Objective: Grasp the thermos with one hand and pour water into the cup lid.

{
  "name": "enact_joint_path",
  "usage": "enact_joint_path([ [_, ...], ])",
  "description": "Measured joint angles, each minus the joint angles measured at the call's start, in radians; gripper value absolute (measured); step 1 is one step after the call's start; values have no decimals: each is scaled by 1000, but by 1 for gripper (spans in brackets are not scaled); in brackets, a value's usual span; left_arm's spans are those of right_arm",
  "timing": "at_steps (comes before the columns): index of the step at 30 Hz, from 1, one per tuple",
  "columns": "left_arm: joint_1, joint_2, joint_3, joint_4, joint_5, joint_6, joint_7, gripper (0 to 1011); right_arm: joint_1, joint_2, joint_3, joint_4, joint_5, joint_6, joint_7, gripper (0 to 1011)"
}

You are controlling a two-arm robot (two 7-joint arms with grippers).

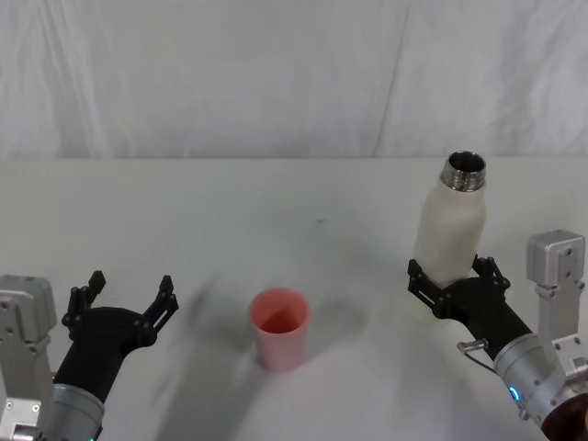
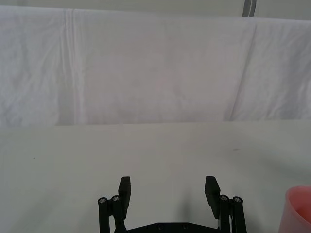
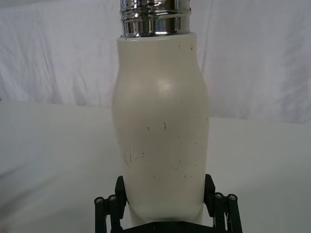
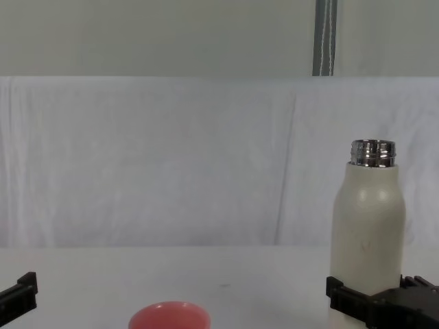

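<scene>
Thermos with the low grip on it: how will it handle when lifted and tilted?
Probably rigid: the thermos has a hard matte shell and steel neck, so it should not flex. The right gripper has its fingers around the bottle's base, far below the shoulders, so it may feel top-heavy and pivot when tilted. The smooth curved wall could slip. The neck is open, so contents may spill.

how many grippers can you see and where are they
2. The left gripper is open, left of the pink cup lid; the right gripper clasps the thermos low down.

The thermos (image 3: 160, 131) base sits hidden between the right pincer (image 3: 165, 213) fingers; the cup lid (image 2: 299, 208) is cut off at the wrist view's edge.
</scene>
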Motion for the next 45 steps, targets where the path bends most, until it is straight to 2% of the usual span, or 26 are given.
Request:
enact_joint_path([
  [35, 0, 0, 0, 0, 0, 0, 0, 1001, -2, 1, 0, -3, 0, 1, -1, 950],
  [40, 0, 0, 0, 0, 0, 0, 0, 1001, -6, 14, -16, -38, -40, -3, -14, 950],
  [43, 0, 0, 0, 0, 0, 0, 0, 1001, -10, 33, -38, -82, -110, 0, -36, 950],
  [44, 0, 0, 0, 0, 0, 0, 0, 1001, -10, 33, -38, -82, -110, 0, -36, 950],
  [45, 0, 0, 0, 0, 0, 0, 0, 1001, -12, 40, -45, -98, -134, 5, -41, 950],
])
